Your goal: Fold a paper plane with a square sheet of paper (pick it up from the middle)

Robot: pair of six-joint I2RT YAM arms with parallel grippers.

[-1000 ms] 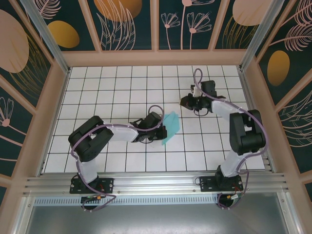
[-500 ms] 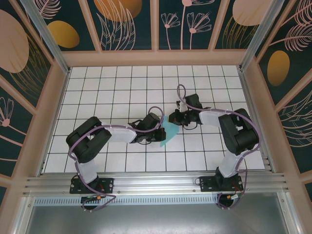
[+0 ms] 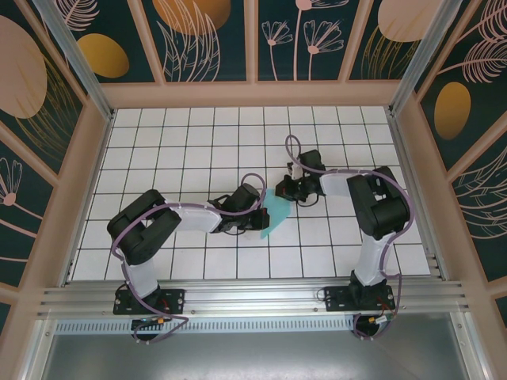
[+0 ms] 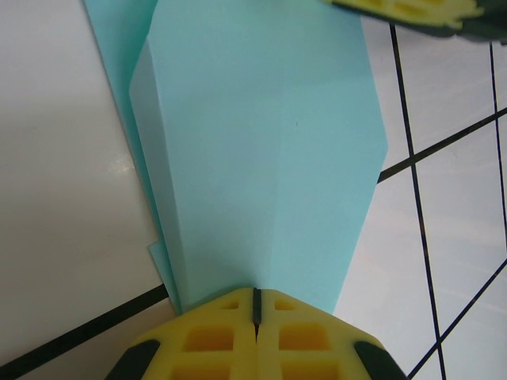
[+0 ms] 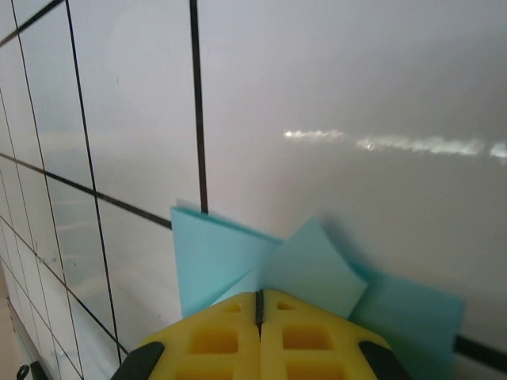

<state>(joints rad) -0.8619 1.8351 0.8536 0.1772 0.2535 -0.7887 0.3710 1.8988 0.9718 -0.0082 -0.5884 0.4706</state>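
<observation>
Tabletop [image 3: 158, 142], paper [image 4: 269, 150] clamped in left end effector [image 4: 255, 301]

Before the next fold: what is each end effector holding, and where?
Both pinch the folded turquoise paper: the left end effector at one narrow end, the right end effector at the opposite end.

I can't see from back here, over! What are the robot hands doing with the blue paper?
Left fingers shut on one end of the paper. Right fingers shut on the opposite end. Part-folded, creased, not yet a plane. Nothing seen in the way.
</observation>
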